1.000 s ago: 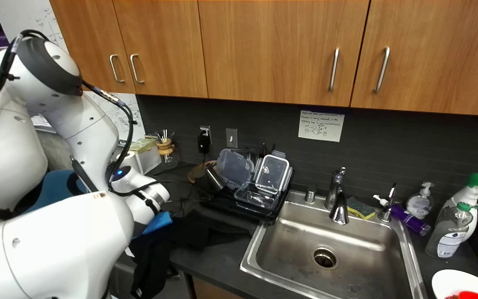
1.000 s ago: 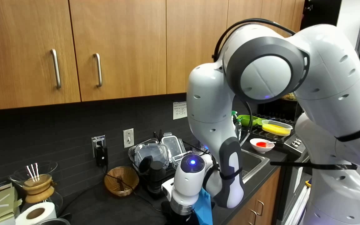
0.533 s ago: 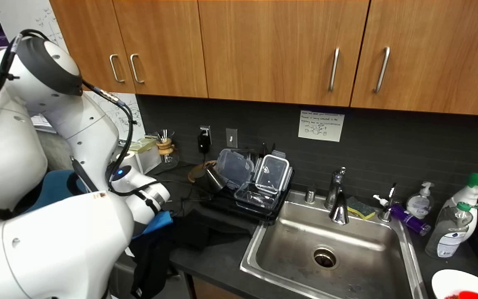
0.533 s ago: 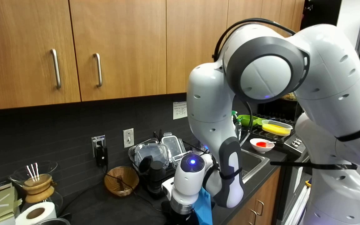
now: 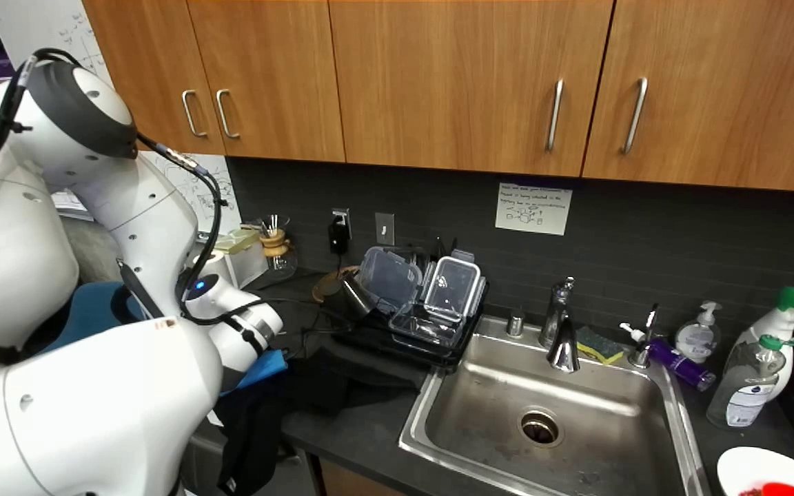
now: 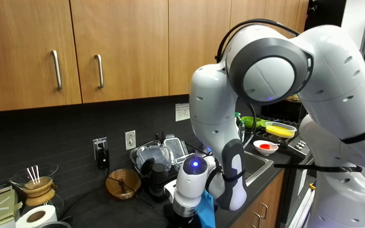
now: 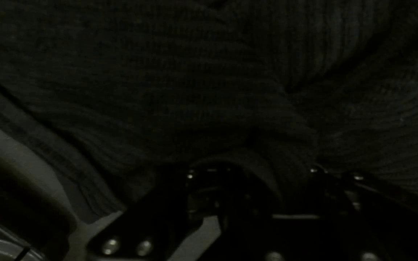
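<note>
OK, my gripper (image 7: 265, 179) is down in dark ribbed cloth (image 7: 194, 83), which fills most of the wrist view. Fingers (image 7: 209, 181) show apart at the linkages, a fold bulging up between them. Whether the tips pinch that fold, I can't tell: too dark. Exterior views hide or crop my tips, so no help there.

Step in hand, my read: working the cloth, either taking hold or letting go. Can't say which. Next move calls for confirming whether the fold is caught, then moving slowly along the finger line; loose knit could snag on the knuckles.

Cloth location: on the dark counter (image 5: 369, 434), near end under my wrist (image 6: 187, 193), part hanging over the front edge, the rest spread toward the sink (image 5: 469, 430). A blue item (image 6: 205, 210) sits just beside the wrist; can't identify it.

Further out: wicker basket (image 6: 114, 180), a black cylindrical thing (image 6: 158, 174) near it, then a dish rack (image 5: 404, 353) with clear containers (image 5: 451, 286) leaning in it, right beside the sink. Faucet (image 5: 560, 331) at the sink's back rim, sponge (image 5: 598, 344) next to it, purple bottle (image 5: 679, 363) tilted beyond. Past the sink, a white bowl (image 5: 748, 463) with something red inside. Glass coffee maker (image 6: 38, 191) and paper roll (image 6: 48, 215) stand close together, on the basket's far side from the rack.
</note>
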Robot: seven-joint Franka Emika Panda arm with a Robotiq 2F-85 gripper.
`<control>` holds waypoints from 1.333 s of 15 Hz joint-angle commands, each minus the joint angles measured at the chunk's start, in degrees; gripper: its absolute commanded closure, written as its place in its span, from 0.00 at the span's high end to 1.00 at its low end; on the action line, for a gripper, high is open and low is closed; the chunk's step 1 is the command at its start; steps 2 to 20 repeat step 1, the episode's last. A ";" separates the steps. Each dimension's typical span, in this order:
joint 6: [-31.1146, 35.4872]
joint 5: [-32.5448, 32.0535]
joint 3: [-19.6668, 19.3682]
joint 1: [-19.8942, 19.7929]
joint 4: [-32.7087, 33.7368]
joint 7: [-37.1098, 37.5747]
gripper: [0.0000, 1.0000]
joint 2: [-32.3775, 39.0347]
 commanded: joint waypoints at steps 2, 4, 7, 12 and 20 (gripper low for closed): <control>0.00 0.00 0.00 0.00 0.00 0.00 0.32 0.00; 0.00 0.00 0.00 0.00 0.00 0.00 0.32 0.00; 0.00 0.00 0.00 0.00 0.00 0.00 0.32 0.00; 0.00 0.00 0.00 0.00 0.00 0.00 0.32 0.00; 0.00 0.00 0.00 0.00 0.00 0.00 0.32 0.00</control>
